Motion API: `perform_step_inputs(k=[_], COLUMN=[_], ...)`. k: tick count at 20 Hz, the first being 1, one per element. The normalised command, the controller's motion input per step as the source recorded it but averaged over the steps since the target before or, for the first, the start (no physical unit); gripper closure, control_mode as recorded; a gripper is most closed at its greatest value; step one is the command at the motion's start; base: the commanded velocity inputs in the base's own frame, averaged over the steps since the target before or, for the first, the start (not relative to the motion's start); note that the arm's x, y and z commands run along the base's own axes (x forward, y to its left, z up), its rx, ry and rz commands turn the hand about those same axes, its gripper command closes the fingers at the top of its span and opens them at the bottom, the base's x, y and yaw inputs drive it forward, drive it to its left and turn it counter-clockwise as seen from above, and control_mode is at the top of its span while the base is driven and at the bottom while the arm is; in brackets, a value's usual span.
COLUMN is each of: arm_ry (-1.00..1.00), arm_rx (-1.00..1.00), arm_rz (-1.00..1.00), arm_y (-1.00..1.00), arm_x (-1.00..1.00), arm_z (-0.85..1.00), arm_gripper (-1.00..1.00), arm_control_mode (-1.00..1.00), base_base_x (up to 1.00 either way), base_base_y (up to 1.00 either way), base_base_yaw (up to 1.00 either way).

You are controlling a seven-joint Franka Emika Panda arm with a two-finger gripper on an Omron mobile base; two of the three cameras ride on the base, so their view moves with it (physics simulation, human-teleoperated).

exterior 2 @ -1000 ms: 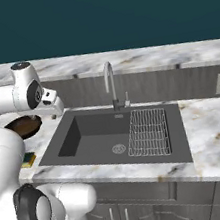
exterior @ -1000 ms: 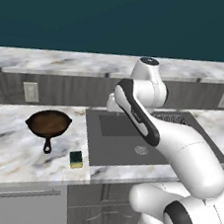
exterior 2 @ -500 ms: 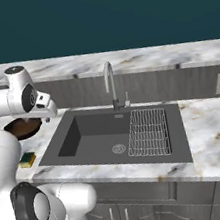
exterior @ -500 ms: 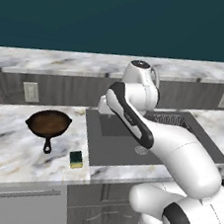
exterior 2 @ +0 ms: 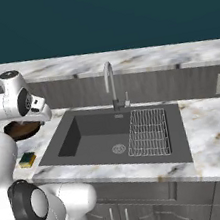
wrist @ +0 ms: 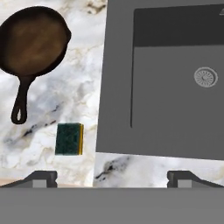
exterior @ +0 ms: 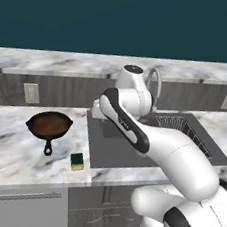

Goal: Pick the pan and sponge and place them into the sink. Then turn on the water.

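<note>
So the pan [exterior: 49, 126] sits on the marble desk [exterior: 10, 148] over on the left, handle pointing toward the front edge. The sponge [exterior: 77, 161] lies green side up just right of that handle tip, near the desk's front edge, not touching the pan. Next comes the sink [exterior 2: 85, 159], dry, wire rack [exterior 2: 148, 131] on its right side, faucet [exterior 2: 110, 84] behind it. The jaws [wrist: 112, 177] hang above the sink's left rim, spread wide with nothing between them.
</note>
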Motion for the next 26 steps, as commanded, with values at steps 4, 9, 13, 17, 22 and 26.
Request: perform_step_inputs(k=[4,9,13,17,22,26], arm_ry=[0.0,-0.02,-0.01,0.0,0.0,0.0], arm_rx=[0.0,0.0,0.0,0.0,0.02,0.01], arm_rz=[0.0,0.0,0.0,0.0,0.0,0.0], arm_y=[0.23,0.23,0.25,0.25,0.22,0.23], arm_x=[0.0,0.0,0.0,0.0,0.0,0.0], arm_z=[-0.17,-0.16,-0.11,-0.09,-0.1,-0.09], arm_gripper=[-1.0,-1.0,-1.0,-1.0,-1.0,-1.0], arm_control_mode=[-1.0,-1.0,-1.0,-1.0,-1.0,-1.0], base_base_x=[0.0,0.0,0.0,0.0,0.0,0.0], base_base_y=[0.0,0.0,0.0,0.0,0.0,0.0], base_base_yaw=[0.0,0.0,0.0,0.0,0.0,0.0])
